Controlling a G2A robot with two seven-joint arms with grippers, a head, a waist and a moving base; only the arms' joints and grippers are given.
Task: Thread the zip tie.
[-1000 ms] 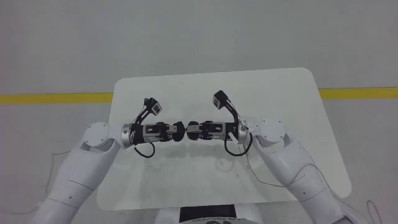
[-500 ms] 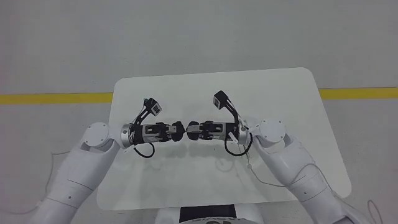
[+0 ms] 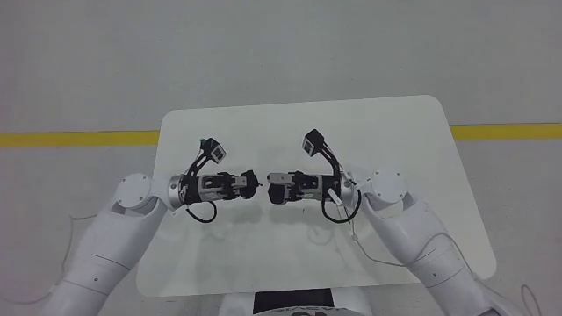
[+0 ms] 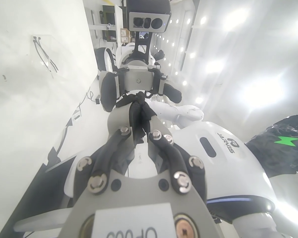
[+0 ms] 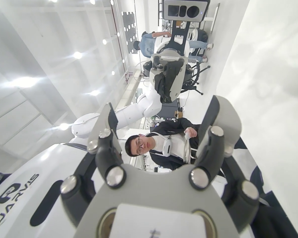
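Note:
The two arms face each other tip to tip above the middle of the white table [image 3: 395,132]. My left gripper [image 4: 139,111] [image 3: 249,183] is shut on a thin black zip tie [image 4: 140,97], whose small bunched end sticks out past the fingertips. My right gripper [image 5: 164,111] [image 3: 271,184] stands open just beyond it, one finger [image 4: 108,91] on each side of the tie's end, not touching. In the right wrist view the left gripper's black fingertips [image 5: 167,85] point straight at me.
A clear bag with spare black zip ties [image 4: 43,55] lies flat on the table beside the right arm. A thin cable [image 3: 353,239] trails under that arm. A person [image 5: 164,147] sits beyond the table, away from the task's things.
The right gripper has opened and drawn back a little from the left one, leaving a small gap between the tips. The left gripper holds its place, still shut.

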